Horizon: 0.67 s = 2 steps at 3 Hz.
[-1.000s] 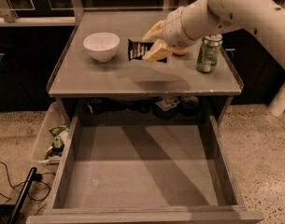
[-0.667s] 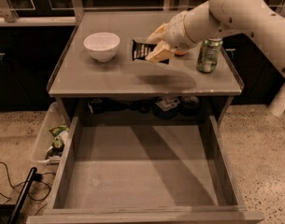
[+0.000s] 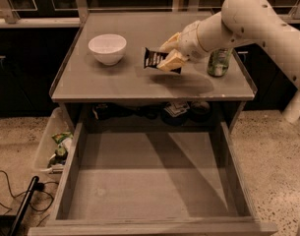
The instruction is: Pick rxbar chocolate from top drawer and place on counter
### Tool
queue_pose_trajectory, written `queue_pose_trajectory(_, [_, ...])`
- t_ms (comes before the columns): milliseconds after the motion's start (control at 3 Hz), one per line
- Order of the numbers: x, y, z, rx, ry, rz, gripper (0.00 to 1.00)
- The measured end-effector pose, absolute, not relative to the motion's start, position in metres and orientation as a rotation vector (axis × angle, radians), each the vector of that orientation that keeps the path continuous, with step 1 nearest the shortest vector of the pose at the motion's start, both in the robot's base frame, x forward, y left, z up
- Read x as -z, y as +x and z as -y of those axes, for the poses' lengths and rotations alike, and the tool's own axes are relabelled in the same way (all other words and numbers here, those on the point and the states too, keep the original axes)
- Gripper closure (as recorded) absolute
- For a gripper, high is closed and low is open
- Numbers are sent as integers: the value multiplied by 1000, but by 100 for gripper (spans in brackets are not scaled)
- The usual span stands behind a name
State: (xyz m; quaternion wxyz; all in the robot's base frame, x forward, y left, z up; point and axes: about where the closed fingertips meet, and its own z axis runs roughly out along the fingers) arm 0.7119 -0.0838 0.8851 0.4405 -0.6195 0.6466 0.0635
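Note:
My gripper [image 3: 169,53] is over the middle of the counter [image 3: 115,80], opening around the rxbar chocolate [image 3: 154,59], a small black bar with pale lettering. The bar sticks out to the left of the fingers [image 3: 173,61] and hangs a little above the counter's surface. The top drawer [image 3: 149,181] stands pulled fully open below the counter, with plain grey walls and a bare grey floor.
A white bowl [image 3: 107,48] sits on the counter's left part. A green soda can [image 3: 218,63] stands on its right part, behind my arm. A clear plastic bin of clutter [image 3: 56,149] is on the floor at the left, with cables [image 3: 12,195] nearby.
My gripper has moved slightly lower and further over the counter with the bar in it. The bowl, can and drawer have not moved.

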Motion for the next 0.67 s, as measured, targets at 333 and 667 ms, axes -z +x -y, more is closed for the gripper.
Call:
queue_pose_trajectory(333, [-885, 712, 84, -158, -1538, -1606, 59])
queue_pose_trajectory(667, [-885, 712, 84, -158, -1538, -1606, 36])
